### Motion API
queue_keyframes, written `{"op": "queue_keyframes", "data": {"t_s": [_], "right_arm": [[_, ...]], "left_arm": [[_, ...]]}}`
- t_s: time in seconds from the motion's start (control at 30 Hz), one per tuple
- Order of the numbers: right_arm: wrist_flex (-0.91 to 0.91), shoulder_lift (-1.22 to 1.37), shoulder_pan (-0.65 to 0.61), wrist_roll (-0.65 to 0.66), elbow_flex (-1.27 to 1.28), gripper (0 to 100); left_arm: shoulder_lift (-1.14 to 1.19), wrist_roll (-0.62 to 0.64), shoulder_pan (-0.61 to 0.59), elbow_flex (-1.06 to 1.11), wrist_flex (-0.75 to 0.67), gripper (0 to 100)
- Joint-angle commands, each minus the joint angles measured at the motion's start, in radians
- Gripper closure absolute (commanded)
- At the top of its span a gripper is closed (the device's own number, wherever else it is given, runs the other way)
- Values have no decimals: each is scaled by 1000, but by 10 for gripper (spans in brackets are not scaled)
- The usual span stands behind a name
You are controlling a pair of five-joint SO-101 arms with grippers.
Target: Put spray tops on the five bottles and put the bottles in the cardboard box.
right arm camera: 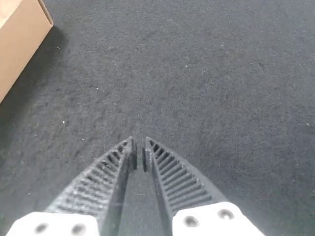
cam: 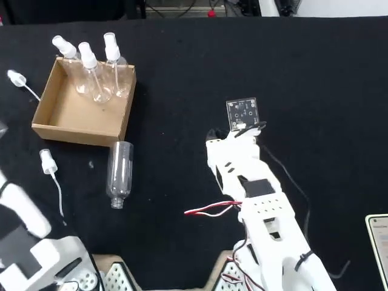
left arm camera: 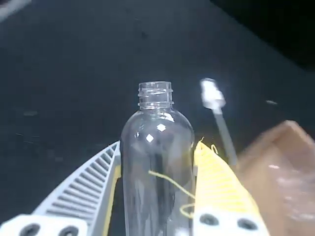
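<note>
Now L gripper (left arm camera: 157, 145) clamps 1 capless bottle (left arm camera: 156, 167), R gripper (right arm camera: 139, 157) fingers (right arm camera: 166, 173) pressed together

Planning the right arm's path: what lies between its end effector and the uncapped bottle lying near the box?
Nothing: in the high view, only bare table separates the right end effector and the lying bottle.

Our left arm (cam: 24, 242) sits at the near left corner of the table (cam: 315, 73), and our left gripper (left arm camera: 157, 147) clamps a bottle (left arm camera: 156, 167). Our right arm (cam: 260, 206) stretches from the near edge toward the middle, right gripper (right arm camera: 139, 153) closed on nothing.
</note>
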Motion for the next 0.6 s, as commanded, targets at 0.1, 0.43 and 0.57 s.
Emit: {"op": "queue_keyframes", "data": {"t_s": [0.1, 0.43, 0.57], "right_arm": [[-20, 1, 14, -3, -4, 967], [-20, 2, 17, -3, -4, 966], [-20, 2, 14, -3, -4, 966]], "left_arm": [[-49, -186, -160, 84, -8, 855], [-55, -109, -174, 429, -338, 852], [-60, -149, -180, 696, -755, 852]]}}
